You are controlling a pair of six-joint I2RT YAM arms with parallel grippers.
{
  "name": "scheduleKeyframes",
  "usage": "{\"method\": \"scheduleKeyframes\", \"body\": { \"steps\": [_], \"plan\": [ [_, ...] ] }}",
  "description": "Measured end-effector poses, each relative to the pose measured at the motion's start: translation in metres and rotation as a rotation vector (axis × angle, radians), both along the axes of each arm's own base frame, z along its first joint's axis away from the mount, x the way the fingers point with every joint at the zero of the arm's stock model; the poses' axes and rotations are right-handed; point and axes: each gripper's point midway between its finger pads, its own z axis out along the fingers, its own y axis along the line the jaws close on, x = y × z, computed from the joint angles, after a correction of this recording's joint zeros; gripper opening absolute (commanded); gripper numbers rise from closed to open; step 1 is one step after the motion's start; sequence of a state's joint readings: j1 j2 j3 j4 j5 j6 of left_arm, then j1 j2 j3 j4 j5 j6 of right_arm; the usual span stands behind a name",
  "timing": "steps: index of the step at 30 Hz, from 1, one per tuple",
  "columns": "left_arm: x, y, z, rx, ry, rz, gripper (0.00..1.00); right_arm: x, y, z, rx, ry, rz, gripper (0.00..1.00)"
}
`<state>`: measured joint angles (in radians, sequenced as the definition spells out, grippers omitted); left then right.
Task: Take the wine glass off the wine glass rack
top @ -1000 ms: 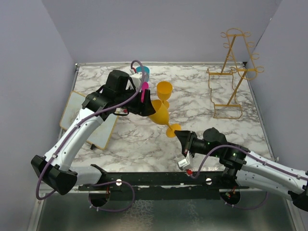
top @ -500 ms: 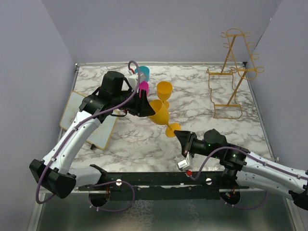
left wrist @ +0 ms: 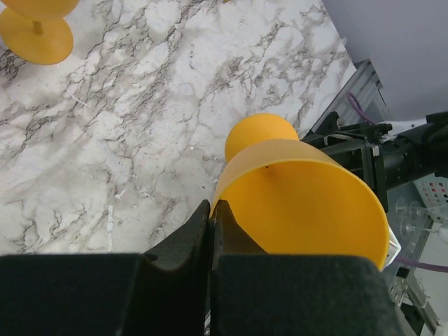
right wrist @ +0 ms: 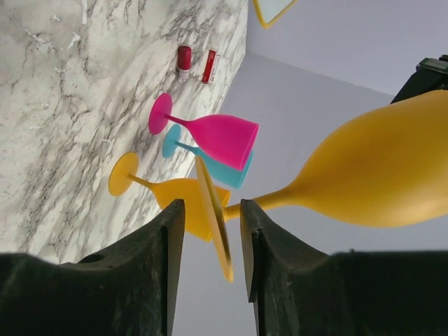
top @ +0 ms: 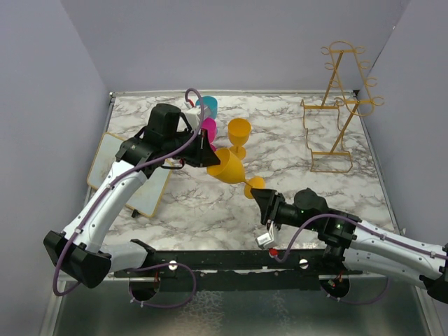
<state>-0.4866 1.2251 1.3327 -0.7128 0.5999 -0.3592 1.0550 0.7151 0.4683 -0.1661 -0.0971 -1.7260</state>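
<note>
A yellow wine glass (top: pixel 229 168) hangs tilted above the middle of the table, bowl to the left and foot (top: pixel 253 187) to the right. My left gripper (top: pixel 208 155) is shut on the bowl's rim; in the left wrist view the fingers (left wrist: pixel 211 206) pinch the thin edge of the glass (left wrist: pixel 301 203). My right gripper (right wrist: pixel 212 210) stands open around the foot disc (right wrist: pixel 213 217), with a gap on each side. The gold wire wine glass rack (top: pixel 339 105) stands at the far right with no glass on it.
Behind the held glass, a second yellow glass (top: pixel 239 133), a pink one (top: pixel 208 128) and a teal one (top: pixel 207 105) stand upright. A flat yellow-edged board (top: pixel 133 175) lies at the table's left. Grey walls close in both sides.
My left gripper has closed on the bowl's rim. My right gripper has let go of the foot and opened. The glass has tilted flatter.
</note>
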Motion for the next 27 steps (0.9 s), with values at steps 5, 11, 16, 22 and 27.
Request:
{"method": "scheduleKeyframes", "body": {
  "steps": [5, 11, 16, 22, 27],
  "plan": [
    [0.008, 0.010, -0.011, 0.073, -0.025, 0.052, 0.00, -0.001, -0.001, -0.004, 0.016, 0.055, -0.019, 1.00],
    [0.030, 0.038, -0.029, 0.234, -0.084, 0.183, 0.00, 0.000, -0.003, 0.007, 0.082, 0.147, -0.065, 1.00],
    [0.046, 0.063, -0.056, 0.373, -0.106, 0.291, 0.00, 0.008, 0.000, 0.021, 0.159, 0.263, -0.151, 1.00],
    [0.065, 0.078, -0.105, 0.530, -0.053, 0.342, 0.00, 0.022, 0.009, 0.049, 0.406, 0.465, -0.279, 1.00],
    [0.082, 0.086, -0.127, 0.620, -0.055, 0.378, 0.00, 0.037, 0.005, 0.079, 0.704, 0.641, -0.411, 1.00]
  ]
}}
